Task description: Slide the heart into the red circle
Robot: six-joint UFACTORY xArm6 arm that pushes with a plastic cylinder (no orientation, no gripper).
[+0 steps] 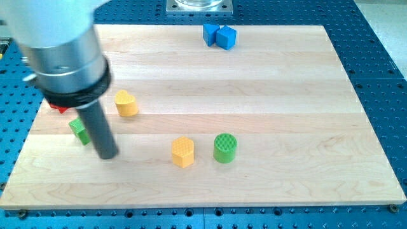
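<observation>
The yellow heart block (126,103) lies on the wooden board at the view's left. A red block (59,109) shows only as a small edge under the arm's round body, left of the heart; its shape cannot be made out. My tip (107,154) rests on the board below and slightly left of the heart, right beside a green block (79,130) that the rod partly hides.
A yellow hexagon block (182,151) and a green cylinder (225,147) stand side by side at the view's bottom centre. Two blue blocks (219,35) touch each other at the view's top. The board's edge (203,205) runs along the bottom.
</observation>
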